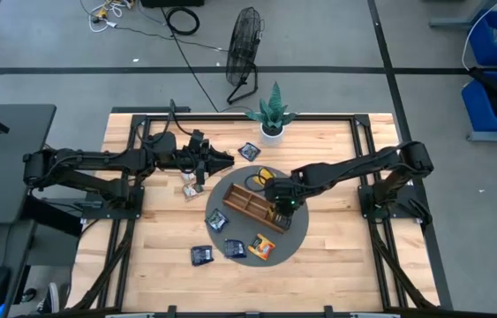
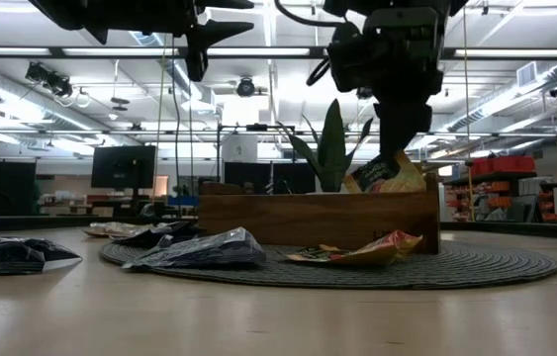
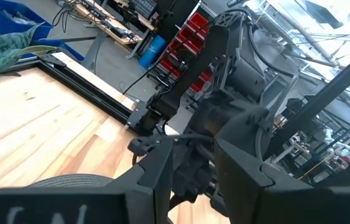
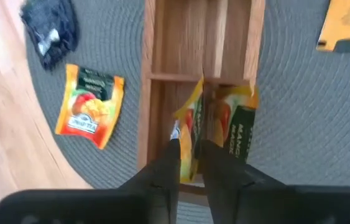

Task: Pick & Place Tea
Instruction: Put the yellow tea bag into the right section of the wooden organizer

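Now our right tool point(image 4: 190, 163) pinches a yellow sachet point(image 4: 190, 134) edge-up in the tray's point(image 4: 156, 56) end compartment, light, limp and crinkly, best gripped at its top seam; left tool point(image 1: 222, 159) hovers empty, half-open.

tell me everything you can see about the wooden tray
The wooden tray is a long, brown, open-topped box of plain wood, split by cross dividers into compartments. It lies flat on the round grey mat, set at a slant on the table. Its end compartment holds two yellow-orange sachets standing on edge, one pinched between the right gripper fingers. Another yellow-orange sachet lies on the mat beside it, not touching.
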`<act>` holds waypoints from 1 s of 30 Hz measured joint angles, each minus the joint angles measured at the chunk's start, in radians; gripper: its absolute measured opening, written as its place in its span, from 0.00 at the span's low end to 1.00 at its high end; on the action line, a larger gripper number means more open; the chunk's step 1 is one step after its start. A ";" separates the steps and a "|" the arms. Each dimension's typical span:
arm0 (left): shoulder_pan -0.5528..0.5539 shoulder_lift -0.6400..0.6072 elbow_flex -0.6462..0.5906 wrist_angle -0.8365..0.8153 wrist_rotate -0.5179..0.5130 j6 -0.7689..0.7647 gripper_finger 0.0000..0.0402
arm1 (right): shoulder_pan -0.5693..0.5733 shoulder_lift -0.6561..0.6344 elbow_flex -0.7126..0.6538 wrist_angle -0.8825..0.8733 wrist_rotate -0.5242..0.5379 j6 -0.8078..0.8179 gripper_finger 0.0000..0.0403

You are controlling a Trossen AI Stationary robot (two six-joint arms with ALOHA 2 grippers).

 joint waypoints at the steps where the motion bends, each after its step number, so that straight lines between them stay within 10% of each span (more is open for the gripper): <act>1: 0.000 0.000 0.000 0.000 0.000 -0.001 0.30 | 0.000 0.006 0.000 -0.004 -0.002 -0.001 0.15; 12: 0.000 0.000 0.001 0.000 0.000 -0.020 0.30 | 0.011 0.003 0.000 -0.003 0.013 0.043 0.01; 30: 0.000 0.000 0.001 -0.001 0.000 -0.018 0.30 | 0.168 -0.041 0.000 -0.016 0.381 0.191 0.00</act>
